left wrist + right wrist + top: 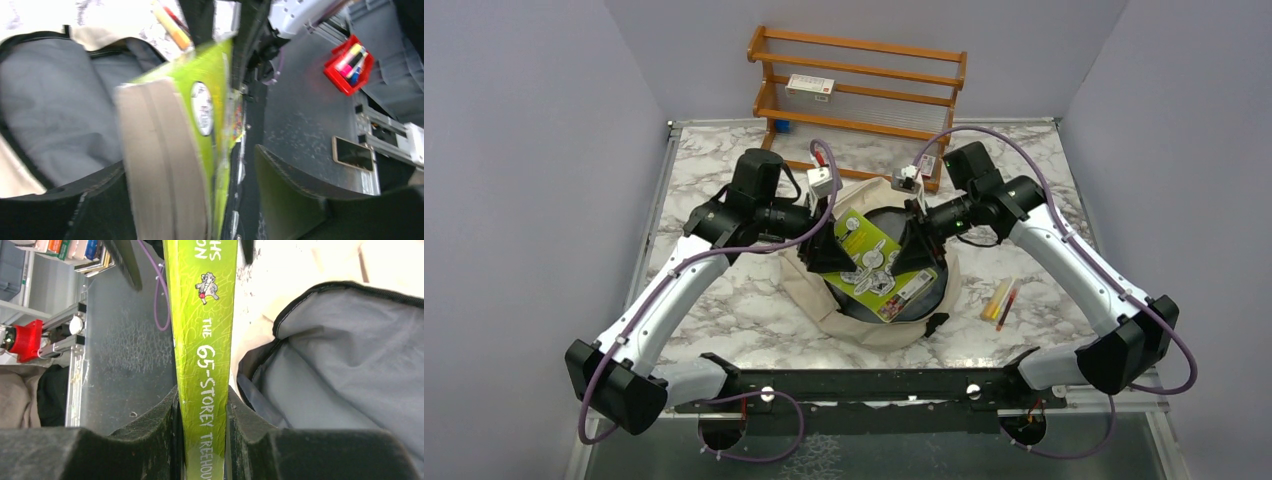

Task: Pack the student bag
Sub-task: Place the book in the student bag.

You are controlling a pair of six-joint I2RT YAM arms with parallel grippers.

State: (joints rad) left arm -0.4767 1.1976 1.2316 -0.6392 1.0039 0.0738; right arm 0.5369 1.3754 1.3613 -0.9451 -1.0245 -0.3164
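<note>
Black mounting rail [864,384] spans the near edge of the marbled counter [724,310]. Just beyond it, the student bag [809,300] lies mid-counter, its mouth open on grey lining. Over that opening a green book [874,262] sits tilted. The right gripper [916,250] has its jaws clamped on the spine, while the left gripper [824,255] holds its jaws apart around the page edge, with a gap on one side. Three markers [1001,300] lie to the right of the bag. A wooden rack [859,80] stands against the far wall.
</note>
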